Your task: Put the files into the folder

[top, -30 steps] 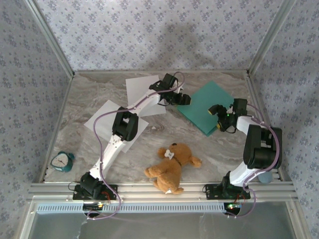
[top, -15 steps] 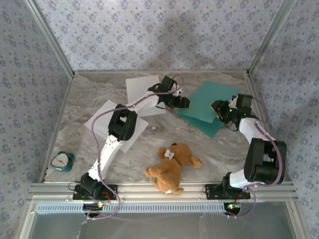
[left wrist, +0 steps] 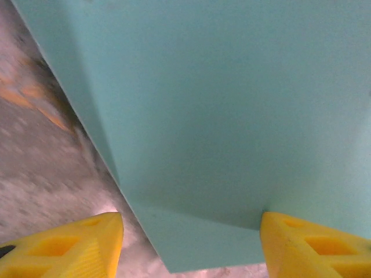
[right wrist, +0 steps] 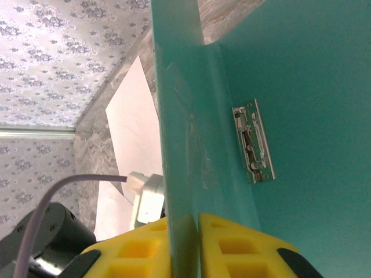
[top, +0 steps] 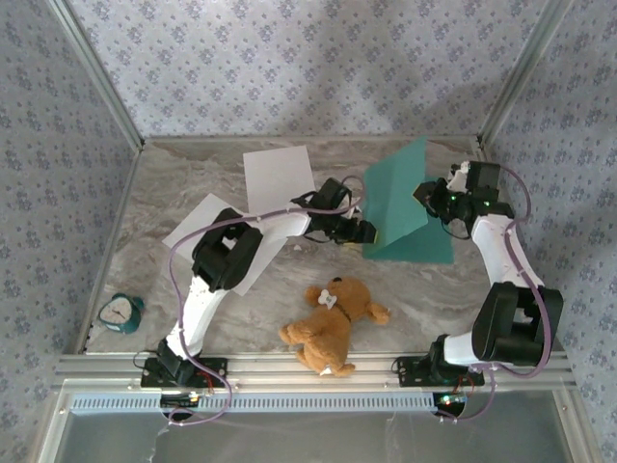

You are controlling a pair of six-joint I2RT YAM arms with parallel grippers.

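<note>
Folder (top: 400, 207) at right-centre of table (top: 174, 193), cover standing upright, pinched at its edge by closed right gripper (right wrist: 184, 223). Risks: thin card slipping from pinch, cover dropping shut. Left gripper (top: 359, 230) spread, holding nothing, at lower corner. Inside: metal clip (right wrist: 253, 142), no sheets. Files (top: 278, 176) flat, leftward.

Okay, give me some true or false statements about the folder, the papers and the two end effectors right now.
The right end effector pinches the folder's lifted cover. True.
Both sheets are inside the folder. False: the far sheet and near sheet lie on the table.
The left end effector is shut. False: its fingers stand apart.
A metal clip shows on the folder's inner face. True.
</note>
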